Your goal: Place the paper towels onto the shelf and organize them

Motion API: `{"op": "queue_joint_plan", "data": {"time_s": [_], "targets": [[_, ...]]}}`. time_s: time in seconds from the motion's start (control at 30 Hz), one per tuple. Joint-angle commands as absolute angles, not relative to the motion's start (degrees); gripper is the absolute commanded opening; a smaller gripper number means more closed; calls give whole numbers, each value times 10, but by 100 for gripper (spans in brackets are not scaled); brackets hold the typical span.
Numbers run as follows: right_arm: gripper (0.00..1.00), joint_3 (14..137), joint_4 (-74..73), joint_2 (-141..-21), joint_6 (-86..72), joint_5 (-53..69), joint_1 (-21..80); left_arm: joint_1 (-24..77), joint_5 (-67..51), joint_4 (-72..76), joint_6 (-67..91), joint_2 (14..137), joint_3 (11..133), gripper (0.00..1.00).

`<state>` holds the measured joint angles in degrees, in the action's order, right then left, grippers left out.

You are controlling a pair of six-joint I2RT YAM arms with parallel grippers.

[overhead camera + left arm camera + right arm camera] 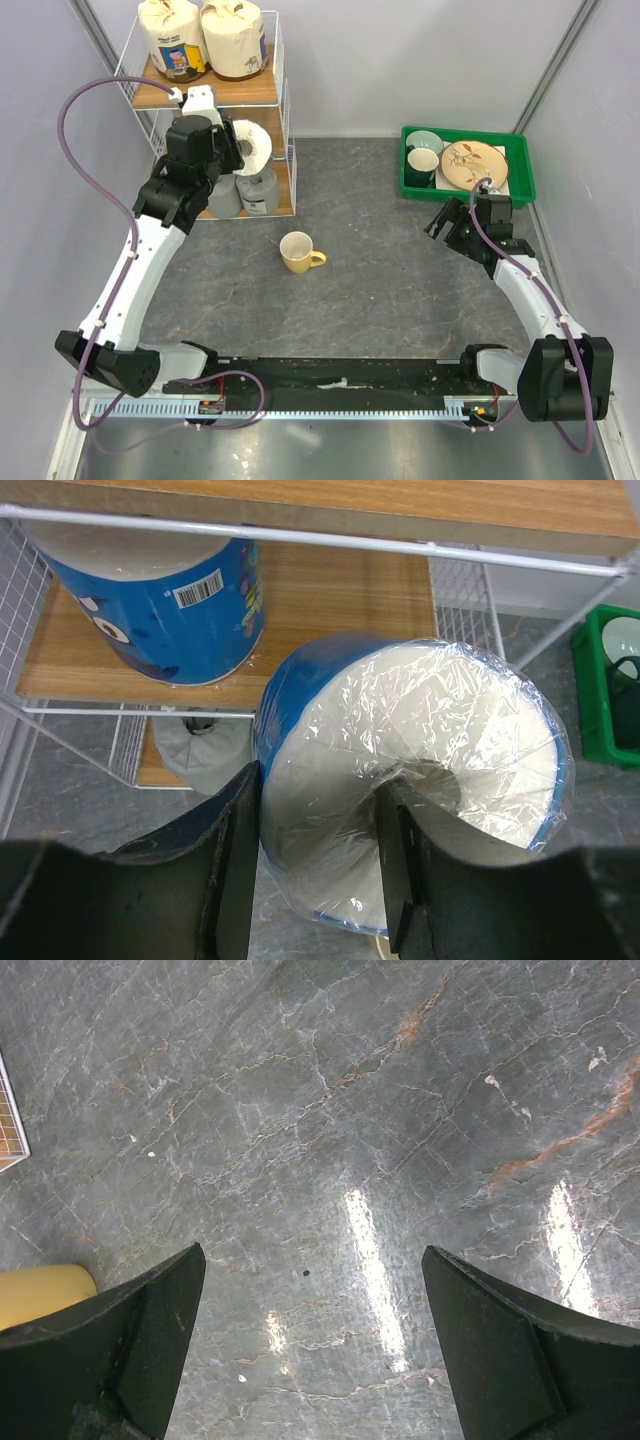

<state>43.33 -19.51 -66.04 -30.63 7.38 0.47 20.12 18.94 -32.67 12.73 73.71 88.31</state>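
1. Top view: the shelf [250, 92] stands far left.
   - Two cream rolls [170, 45] sit on its top tier and two grey rolls [262, 190] on the lowest.
   - The left gripper [232, 150] carries a white-and-blue roll [255, 148] at the right end of the middle tier.
   - That makes five rolls visible here; the arm hides the rest of that tier.
   - One yellow mug [298, 251] sits mid-table and one green tray [525, 180] far right. Neither belongs to the job.
2. Left wrist view: the claw is pinching the held roll's wall, and one finger [400, 880] seems to sit at the core.
   - A second white-and-blue roll [150, 590] stands on the middle board, far left.
   - So six rolls in all. I judge five shelved, with only this last one left to set down beside its twin.
3. Right wrist view: the right gripper [315, 1350] is spread wide and empty over bare table [350, 1110].
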Motion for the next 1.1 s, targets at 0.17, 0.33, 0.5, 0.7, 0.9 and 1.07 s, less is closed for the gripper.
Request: {"op": "queue_joint_plan", "data": {"time_s": [0.17,0.33,0.5,0.7,0.9,1.07], "targets": [[98,460,-202,-642,-298,60,3,156,136,-241,121,772,931,44],[98,458,-204,-640,-299,57,3,143,116,-232,138,783,940,43],[98,455,-205,-638,-297,54,4,134,98,-224,152,796,947,43],[98,454,-205,-638,-296,52,3,129,98,-224,152,822,973,42],[98,454,-204,-642,-293,48,4,124,102,-225,149,838,983,42],[98,454,-204,-643,-291,47,3,116,111,-226,151,842,981,42]]}}
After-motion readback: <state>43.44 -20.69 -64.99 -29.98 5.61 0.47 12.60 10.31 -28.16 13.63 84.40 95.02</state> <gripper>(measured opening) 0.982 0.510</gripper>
